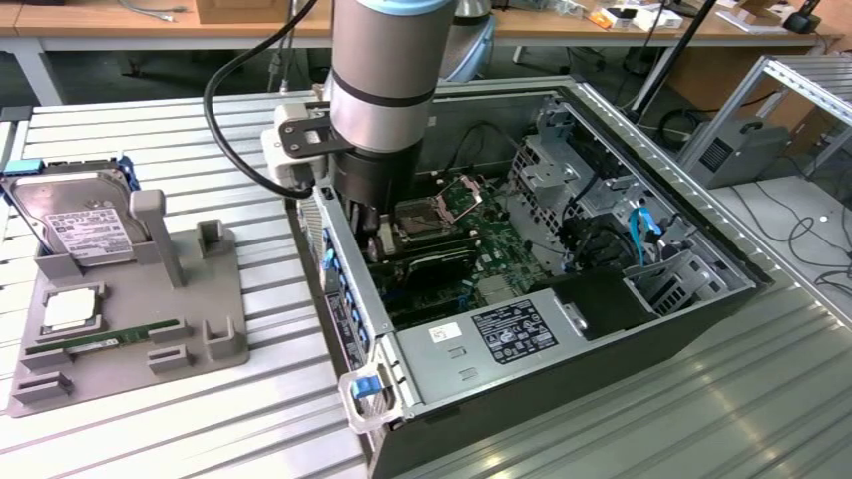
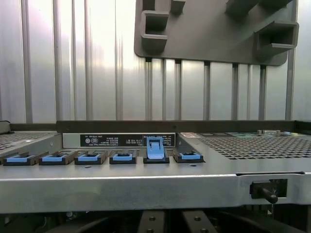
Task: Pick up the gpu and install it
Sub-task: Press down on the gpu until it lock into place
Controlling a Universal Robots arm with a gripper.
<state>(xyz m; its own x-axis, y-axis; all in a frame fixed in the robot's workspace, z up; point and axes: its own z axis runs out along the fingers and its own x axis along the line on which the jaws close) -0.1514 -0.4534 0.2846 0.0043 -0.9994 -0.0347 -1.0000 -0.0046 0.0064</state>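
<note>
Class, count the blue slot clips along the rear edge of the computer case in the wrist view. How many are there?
6. Five blue slot clips lie flat in a row; one stands raised between the last two. More may be hidden beyond the frame.

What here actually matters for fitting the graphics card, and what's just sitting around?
Part of the job:
- robot arm, reaching down inside the case
- open computer case
- motherboard
- raised blue slot latch on the case's edge

Just lying about:
- hard drive, upright in the grey holder
- green memory stick in the same holder
- square silver chip there too
</note>
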